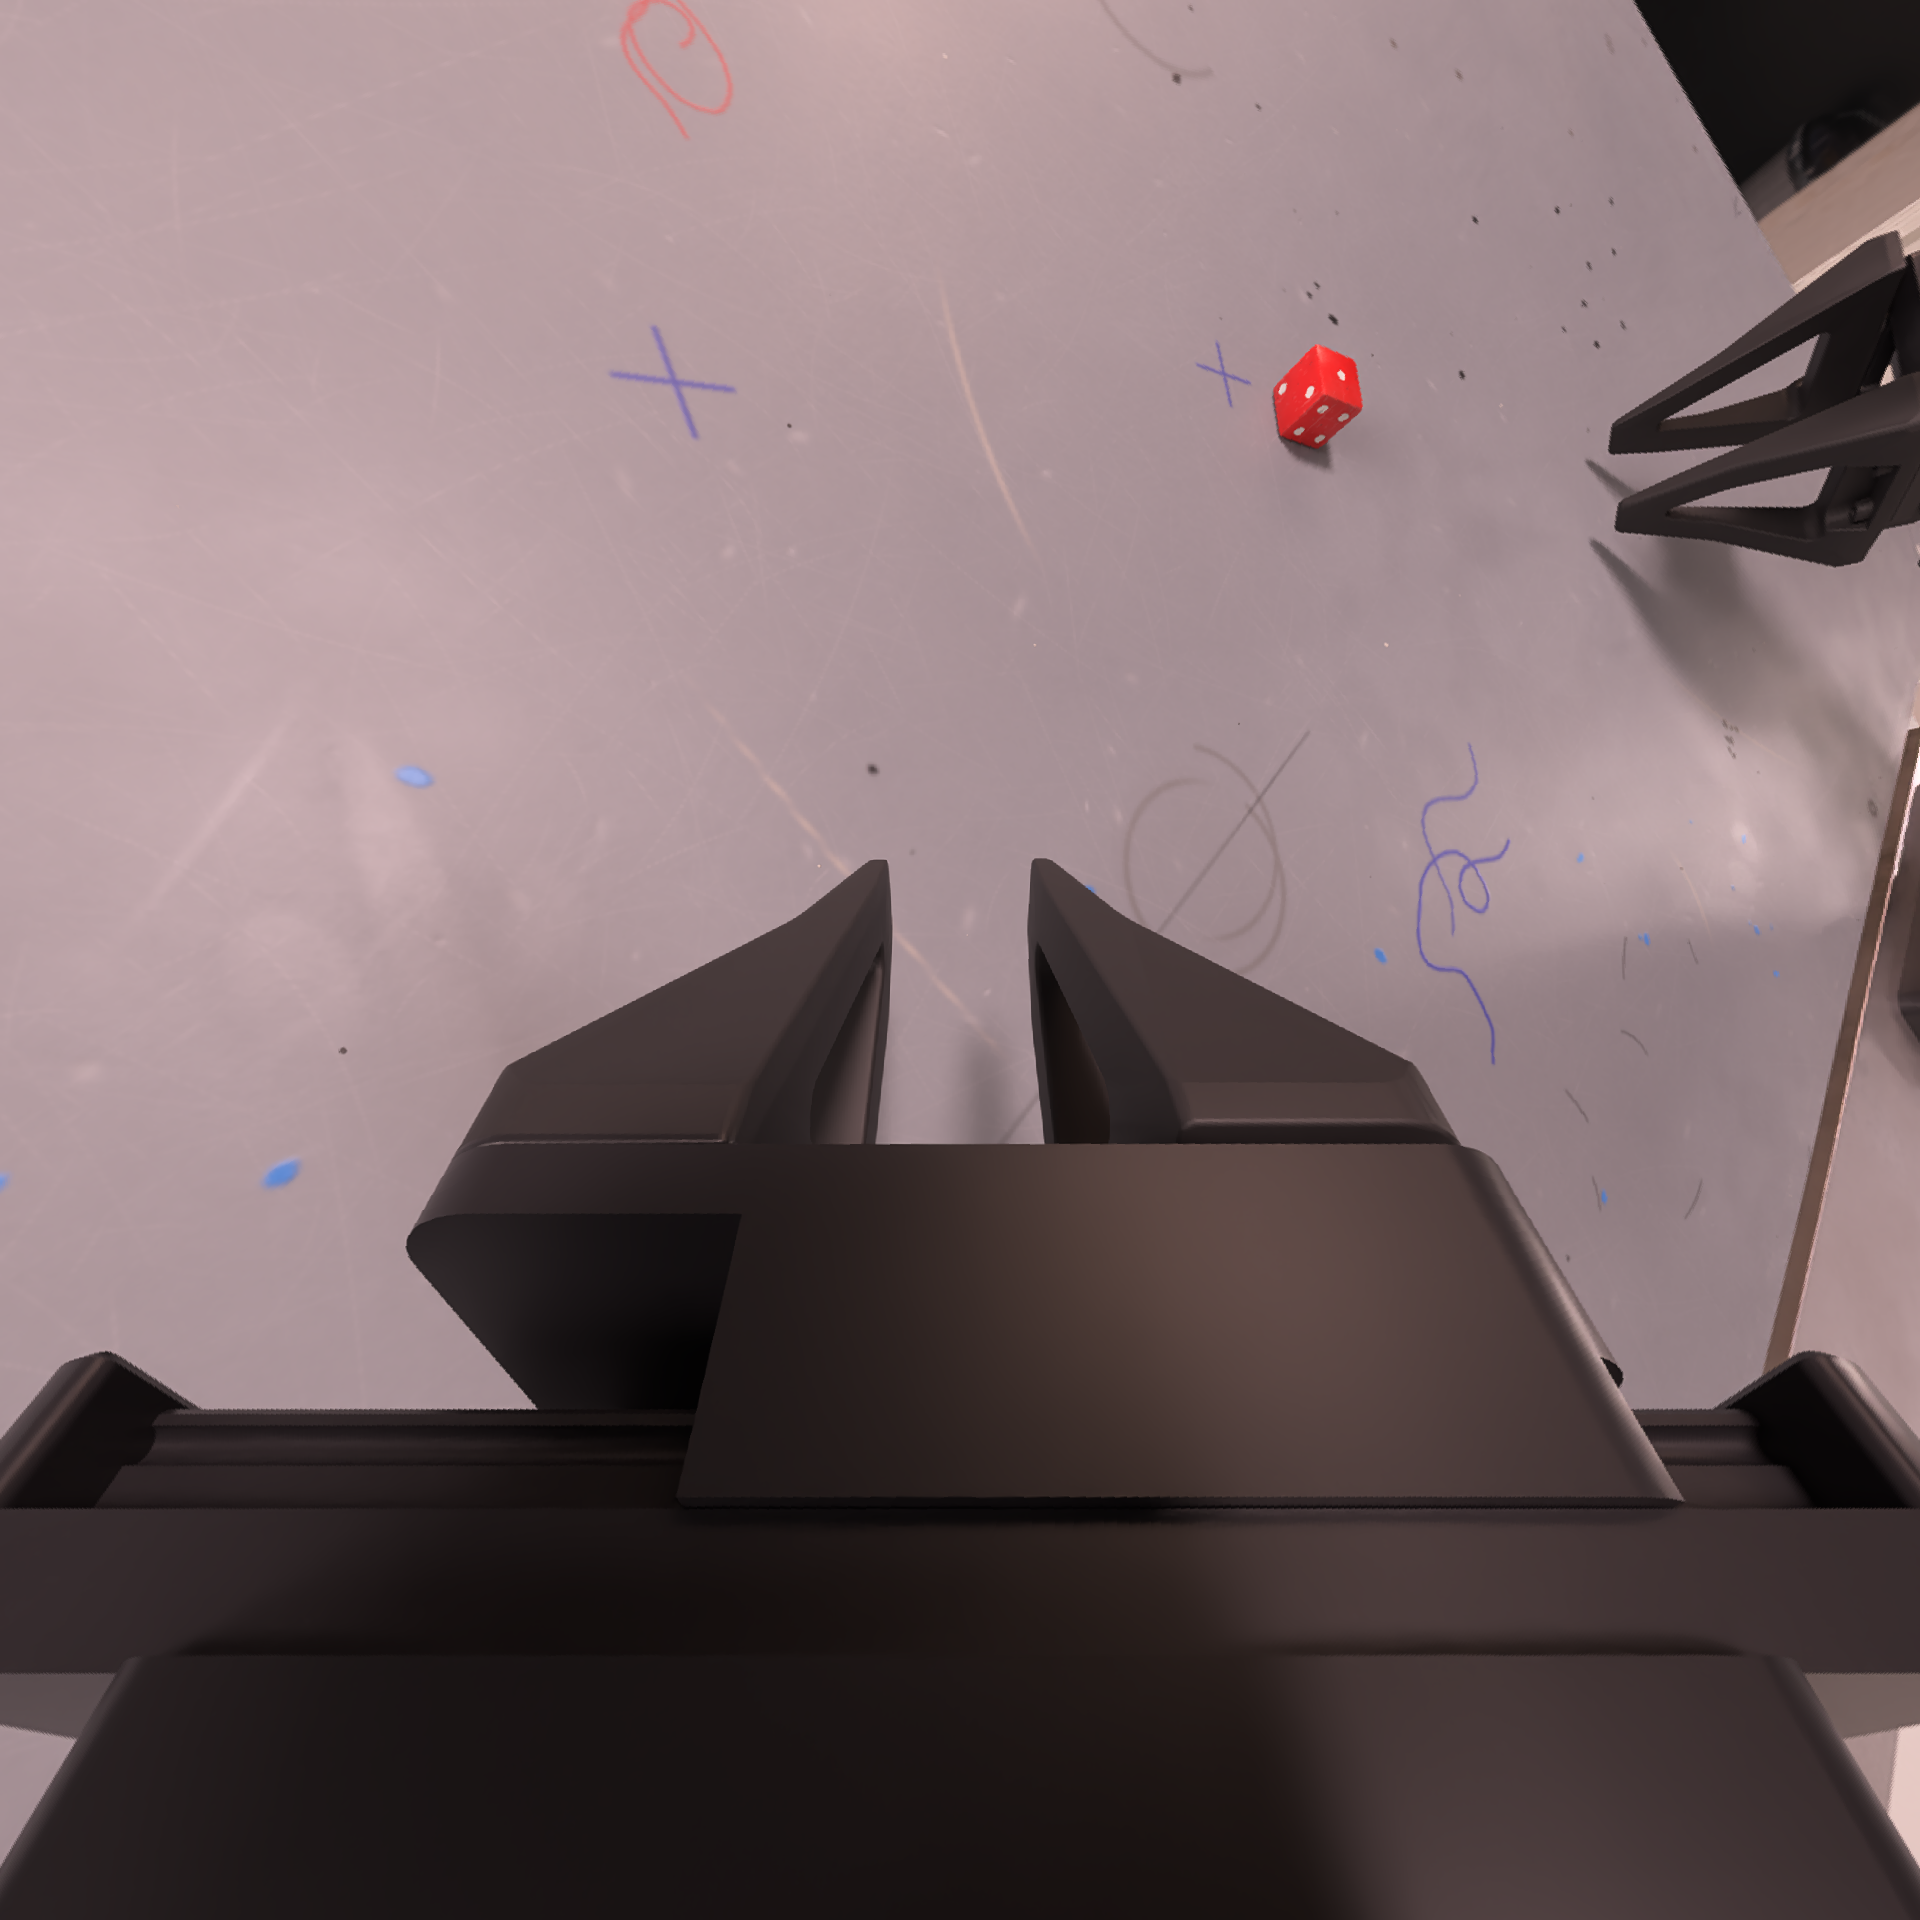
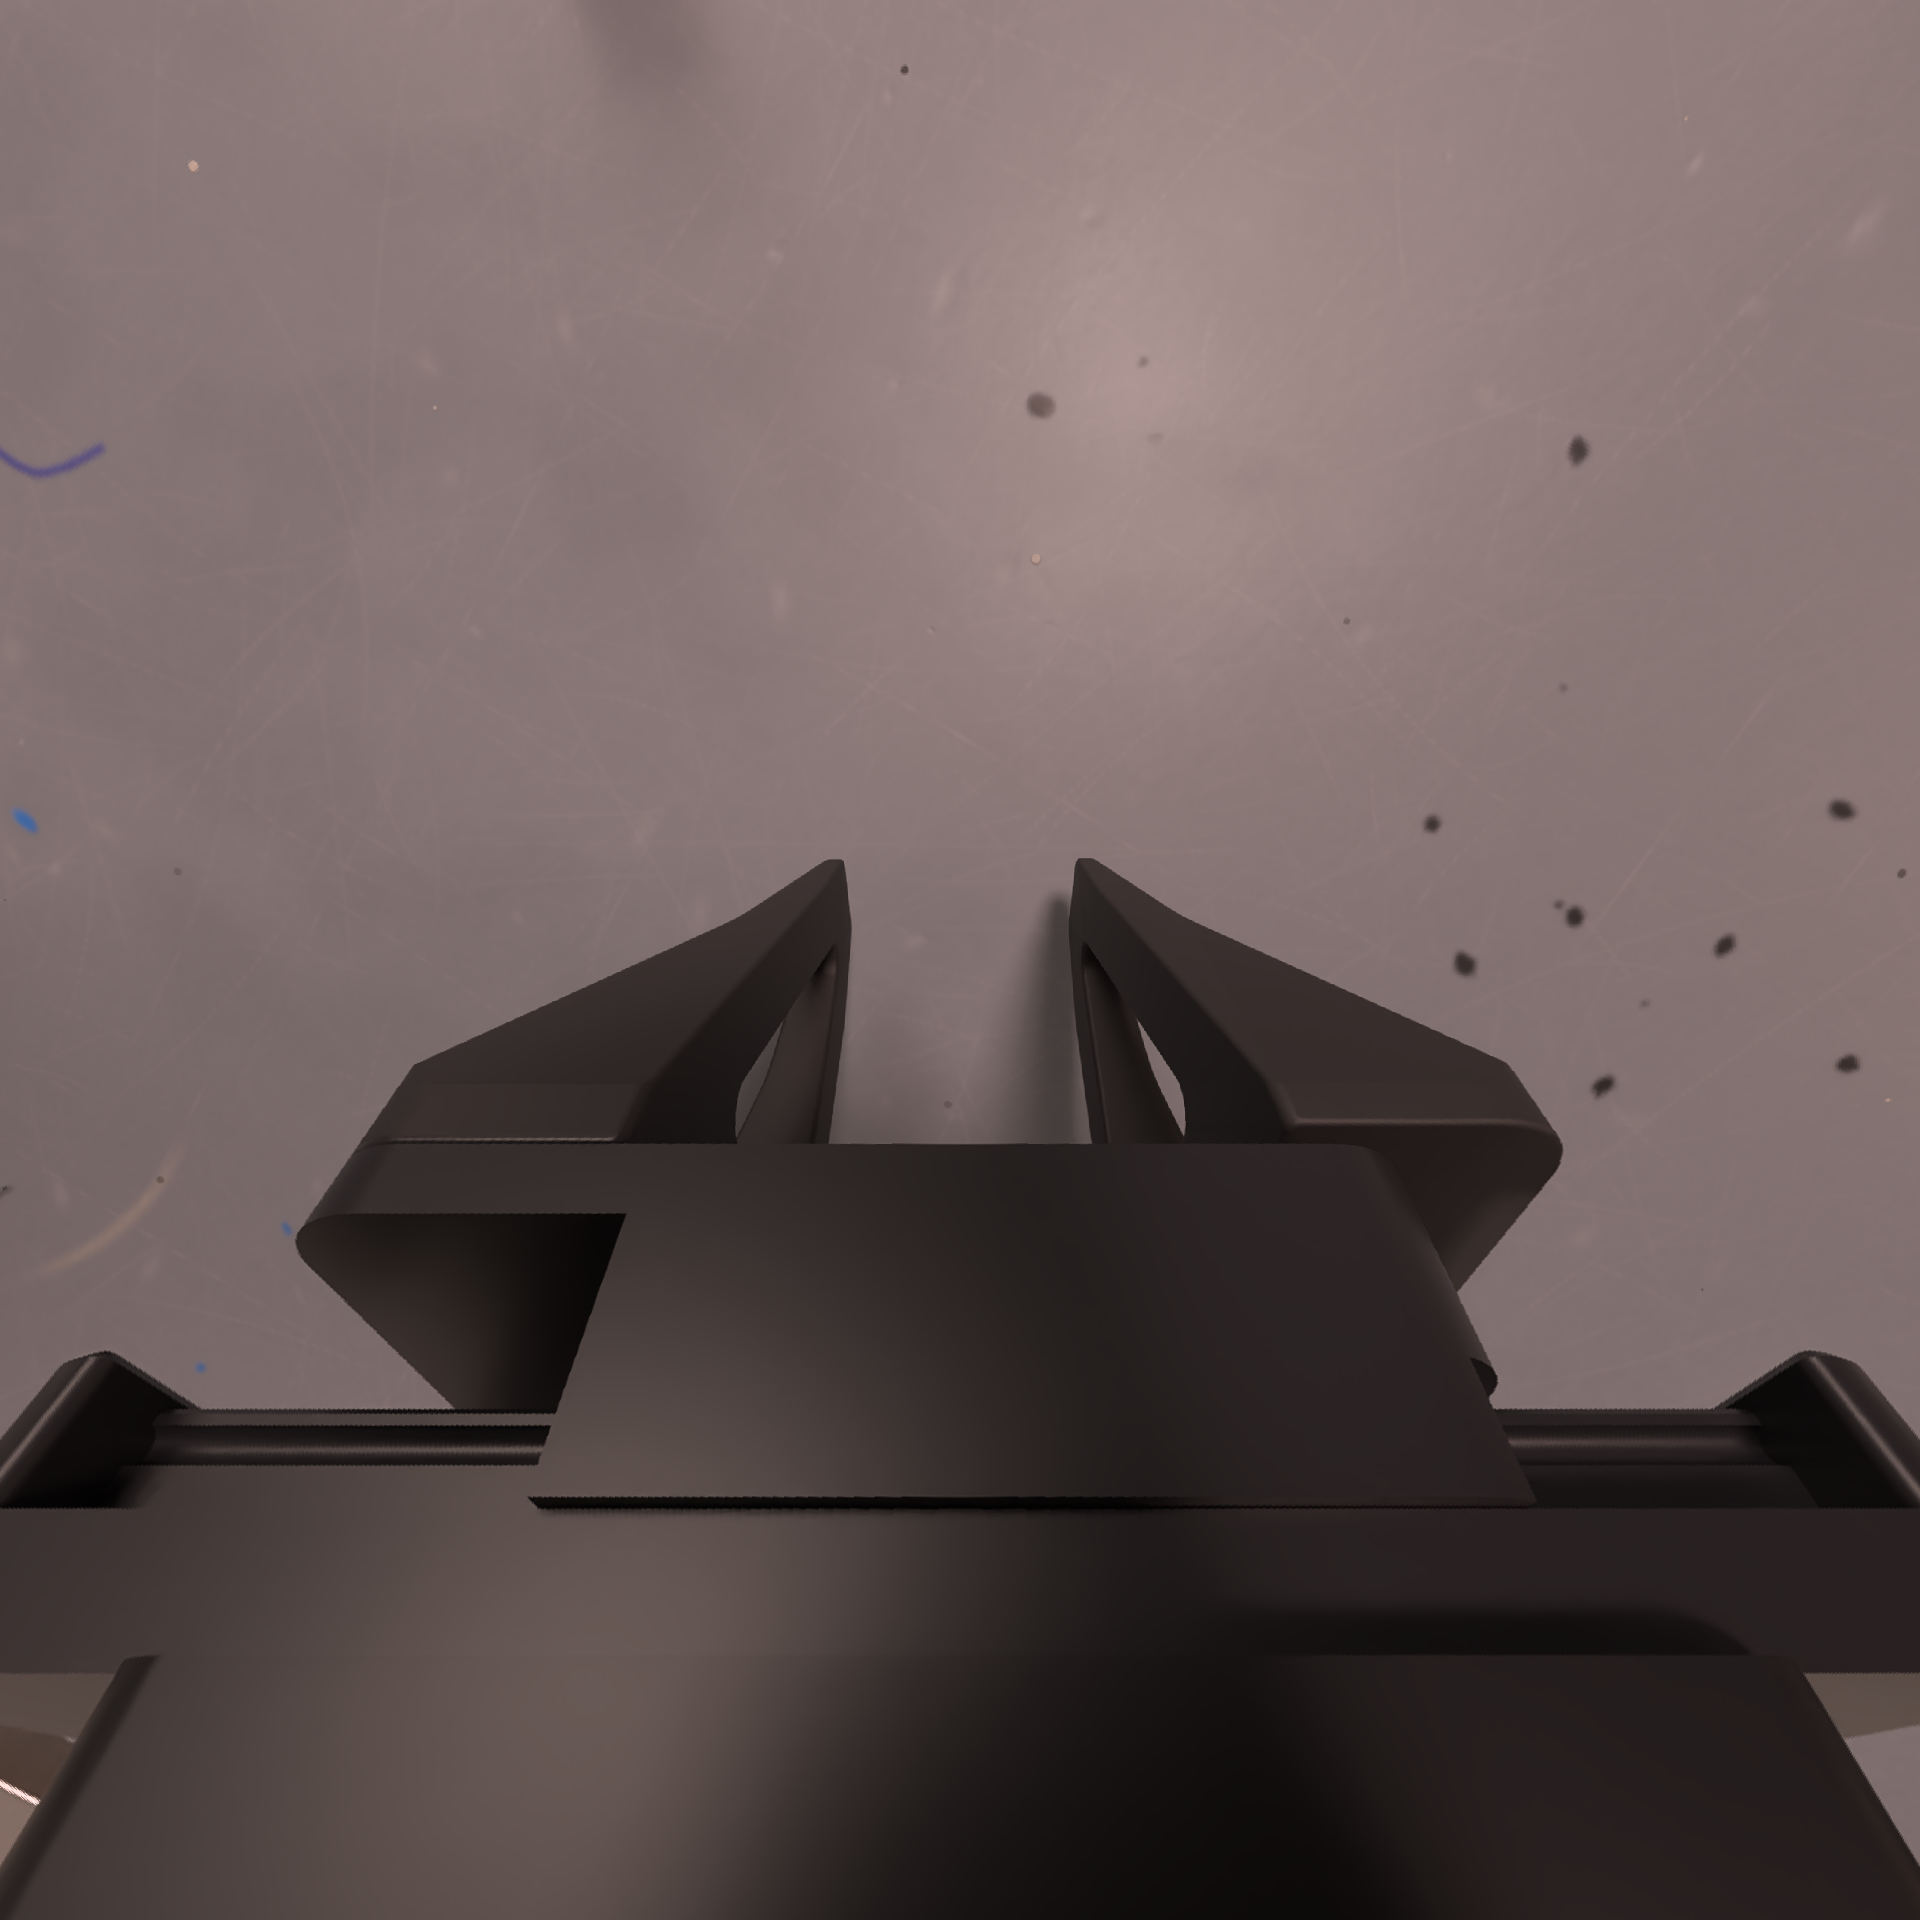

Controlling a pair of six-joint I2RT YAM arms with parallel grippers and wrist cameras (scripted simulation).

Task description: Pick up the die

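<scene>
A small red die (image 1: 1316, 396) with white pips lies on the grey table in the left wrist view, far ahead and to the right of my left gripper (image 1: 959, 864). The left gripper is open with a narrow gap and empty, above the bare table. My right gripper also shows in the left wrist view (image 1: 1614, 486) at the right edge, to the right of the die and apart from it. In the right wrist view the right gripper (image 2: 959, 864) is open and empty, close above the table. The die is not in the right wrist view.
The grey table (image 1: 416, 571) is scratched and bears pen marks: blue crosses (image 1: 675, 382), a red scribble (image 1: 675, 62), a blue squiggle (image 1: 1460, 894) and dark specks. Its right edge (image 1: 1849, 1039) runs down the right side of the left wrist view.
</scene>
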